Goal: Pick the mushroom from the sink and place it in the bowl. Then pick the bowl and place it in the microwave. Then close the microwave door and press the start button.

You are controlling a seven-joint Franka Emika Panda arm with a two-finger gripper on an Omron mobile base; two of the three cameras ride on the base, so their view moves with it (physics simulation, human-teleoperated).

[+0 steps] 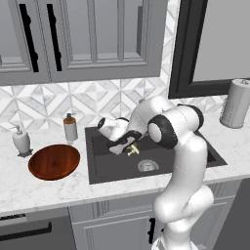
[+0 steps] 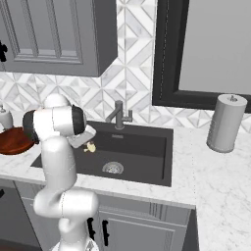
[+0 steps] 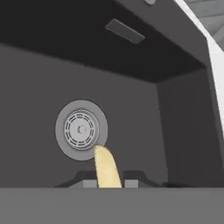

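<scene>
Clamped on the mushroom (image 3: 106, 168): gripper (image 3: 107, 181) with both dark tips pressed against the cream stem, seen from the hand view as a pale wedge rising between them. Held above the floor of the sink (image 1: 205, 146), not resting on it, judging by the left base view, where the mushroom (image 1: 132, 149) hangs at the gripper (image 1: 128, 146) over the dark basin, just up and left of the drain (image 1: 148, 165). Same picture from the right base view: mushroom (image 2: 90, 146) at the hand, near the left wall of the sink (image 2: 147, 147), drain (image 2: 112, 168) below and to the right. Faucet (image 2: 119, 115) upright behind the basin, well clear of the hand.

First step in hand, then (pick done by the look of it, placing still to come). Bowl (image 1: 54, 161) on the counter just left of the sink, empty, wide and shallow, with two soap dispensers (image 1: 70, 128) close behind it. Paper towel roll (image 2: 226, 123) far off to the right, no concern.

Next move, as a judgement: up and over the left rim of the sink, then left across the counter to a spot above the middle of the bowl, then down before letting go. Needs enough height to clear the basin wall, and a path kept forward of the dispensers. Small light thing, likely to roll or bounce if dropped from high, so a low release. Microwave steps not yet begun.
</scene>
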